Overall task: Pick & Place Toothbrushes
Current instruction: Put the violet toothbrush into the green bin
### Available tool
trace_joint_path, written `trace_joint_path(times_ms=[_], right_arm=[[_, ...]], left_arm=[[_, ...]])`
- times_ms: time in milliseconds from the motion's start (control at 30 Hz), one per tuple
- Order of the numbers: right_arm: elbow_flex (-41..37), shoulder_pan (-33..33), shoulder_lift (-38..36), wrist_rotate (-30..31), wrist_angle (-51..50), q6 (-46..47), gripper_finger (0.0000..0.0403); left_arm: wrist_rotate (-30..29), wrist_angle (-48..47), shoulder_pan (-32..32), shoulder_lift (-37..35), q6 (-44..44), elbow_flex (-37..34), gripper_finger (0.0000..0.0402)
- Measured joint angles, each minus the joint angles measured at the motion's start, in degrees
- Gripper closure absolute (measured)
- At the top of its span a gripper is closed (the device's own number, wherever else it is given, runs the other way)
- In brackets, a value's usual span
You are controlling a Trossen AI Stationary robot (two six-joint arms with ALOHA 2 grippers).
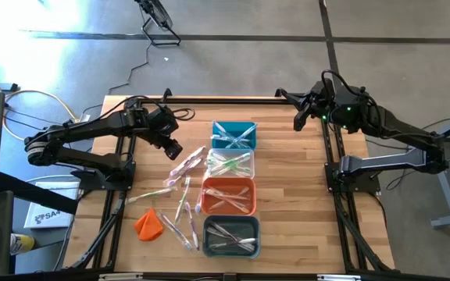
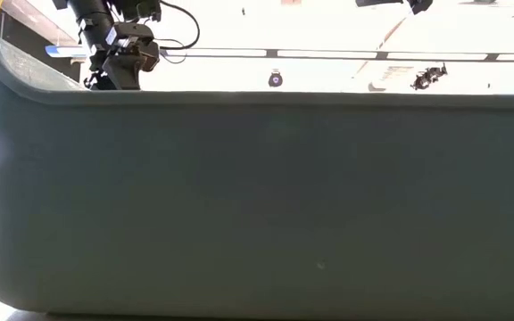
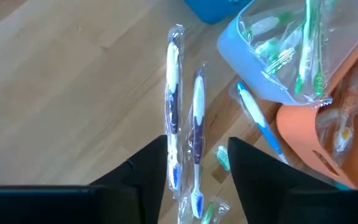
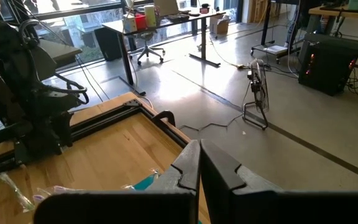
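The left claw [image 3: 197,171] hangs well above the wooden surface [image 1: 287,234] with fingers parted, gripping nothing; two wrapped toothbrushes [image 3: 185,118] lie side by side on the surface between and beyond its fingertips. Just past them stand the clear bin [image 1: 230,164] (green-handled brushes inside) and the orange bin [image 1: 228,196], each holding more. Farther off, the right claw [image 4: 199,165] waits near the far right corner, fingers pressed together, empty.

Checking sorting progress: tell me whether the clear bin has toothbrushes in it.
Yes. The clear bin holds several green-and-white toothbrushes, seen inside it from above and from the left wrist.
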Motion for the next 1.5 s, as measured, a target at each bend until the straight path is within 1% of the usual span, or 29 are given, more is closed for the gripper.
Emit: trace_joint_path(times_ms=[200,367,533,667,933,1167,1500], right_arm=[[0.00,0.00,0.01,-0.01,-0.01,0.00,0.0399],[0.00,0.00,0.01,-0.03,-0.03,0.00,0.0399],[0.00,0.00,0.01,-0.02,-1.11,-0.02,0.0399],[0.02,0.00,0.01,0.03,-3.44,-0.01,0.0399],[0.02,0.00,0.01,0.02,-3.50,0.00,0.0399],[0.01,0.00,0.01,0.02,-3.48,0.00,0.0399],[0.01,0.00,0.01,0.02,-3.50,0.00,0.0399]], left_arm=[[0.79,0.00,0.00,0.00,-0.04,0.00,0.0229],[-0.55,-1.20,-0.02,2.02,-1.48,0.00,0.0229],[-0.83,-2.40,-0.61,6.28,-1.70,0.00,0.0229],[-1.06,-0.81,-1.39,10.20,-1.49,0.00,0.0229],[-1.49,3.83,-2.30,17.58,-1.43,-0.02,0.0229],[-2.35,7.57,-2.27,21.96,-0.65,-0.02,0.0229],[-2.79,9.36,-2.27,27.79,0.44,-0.02,0.0229]])
